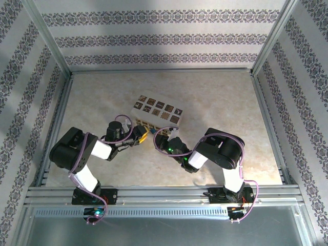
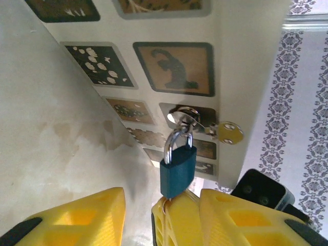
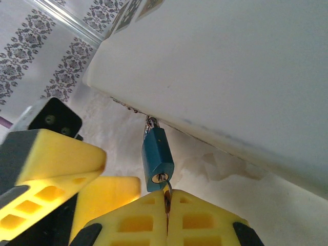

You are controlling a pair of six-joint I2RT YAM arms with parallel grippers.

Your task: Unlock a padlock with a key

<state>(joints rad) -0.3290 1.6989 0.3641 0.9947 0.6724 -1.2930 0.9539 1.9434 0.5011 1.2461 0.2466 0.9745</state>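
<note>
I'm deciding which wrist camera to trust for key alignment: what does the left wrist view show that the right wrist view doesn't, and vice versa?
Left wrist: the shackle of the padlock looped through a silvery hasp ring on the cream box.
Right wrist: the keyhole in the padlock's underside, and the key pinched in the shut right gripper, its tip at that keyhole.
Both: the blue padlock hanging at the box, beside the left gripper.
</note>
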